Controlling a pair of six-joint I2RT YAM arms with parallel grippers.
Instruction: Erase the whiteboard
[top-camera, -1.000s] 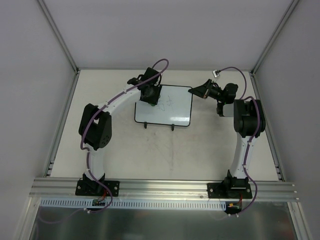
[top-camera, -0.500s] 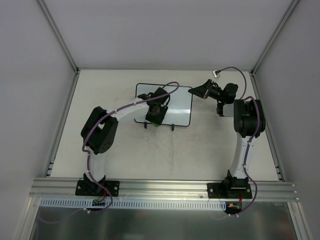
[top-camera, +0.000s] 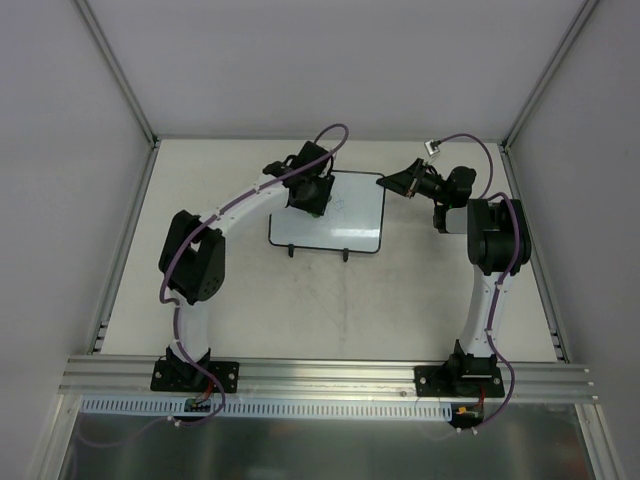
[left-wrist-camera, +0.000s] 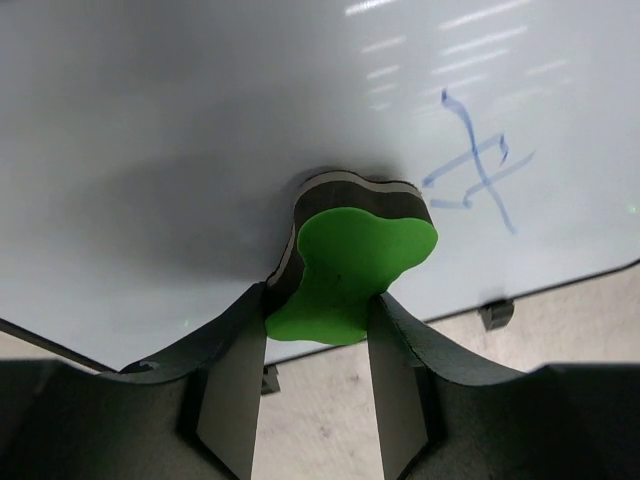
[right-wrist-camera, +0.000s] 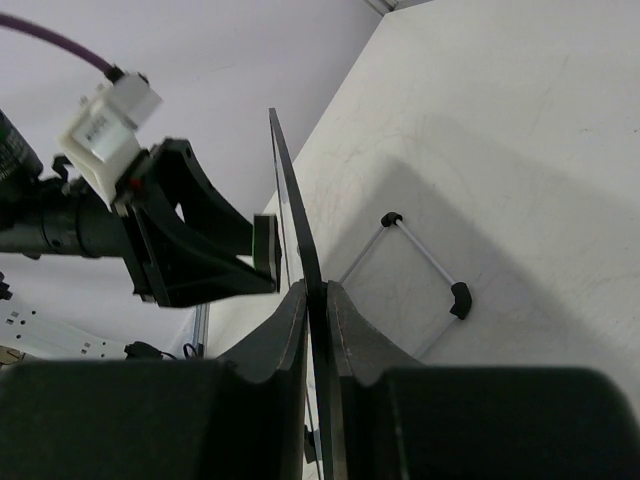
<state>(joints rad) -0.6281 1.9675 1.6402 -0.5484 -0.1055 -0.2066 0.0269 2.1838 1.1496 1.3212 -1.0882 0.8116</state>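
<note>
The pale counter (top-camera: 330, 300) fills the floor of the booth. The whiteboard (top-camera: 352, 228) sits on it past the middle, toward twelve o'clock from the arm bases, with its two black feet (top-camera: 291, 253) on the edge nearest the arms.

The left arm (top-camera: 230, 205) arches up from its base at seven o'clock and comes down over the board's eleven o'clock corner. The right arm (top-camera: 485, 260) rises from five o'clock and bends in to the one o'clock corner.

The right jaws are clenched on the board's thin black edge (right-wrist-camera: 292, 215), which the wrist view shows side-on, with the wire prop (right-wrist-camera: 425, 258) behind it. I take that grip for bracing: a light, propped board would likely skid or tip under a rubbing stroke, so one arm pins it while the other works.

The left jaws are clenched on a green eraser (left-wrist-camera: 352, 262), squeezing it at its waist, and its grey felt face looks pressed flat against the glossy surface (left-wrist-camera: 150, 140), as wiping needs.

A small blue scribble (left-wrist-camera: 480, 170) lies at about three o'clock from the eraser, near it but untouched. The rest of the board looks clean, so I'd judge the job mostly done, needing a sideways stroke across that mark.
</note>
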